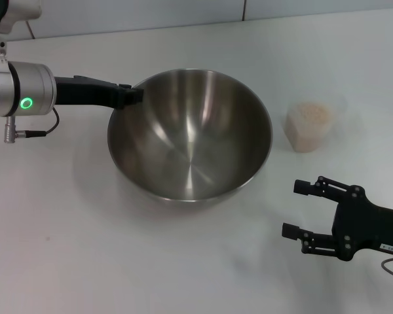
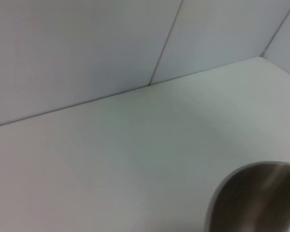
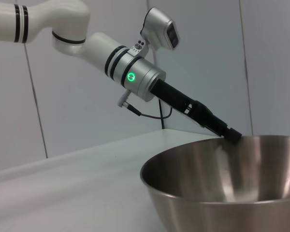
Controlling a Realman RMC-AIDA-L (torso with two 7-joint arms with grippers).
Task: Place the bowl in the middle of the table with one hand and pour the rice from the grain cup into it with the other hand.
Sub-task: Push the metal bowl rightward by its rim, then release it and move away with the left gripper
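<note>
The large steel bowl (image 1: pixel 190 134) stands on the white table (image 1: pixel 85 248) near its middle and looks empty inside. My left gripper (image 1: pixel 131 96) reaches in from the left and is shut on the bowl's rim at its far left; the right wrist view shows it pinching the rim (image 3: pixel 231 135). The grain cup (image 1: pixel 308 125), clear plastic and full of pale rice (image 1: pixel 309 112), stands to the right of the bowl, apart from it. My right gripper (image 1: pixel 296 209) is open and empty, low at the front right, in front of the cup.
A grey tiled wall (image 1: pixel 183 10) runs along the table's back edge. A slice of the bowl (image 2: pixel 256 198) shows in the left wrist view. There is bare tabletop in front of the bowl and to its left.
</note>
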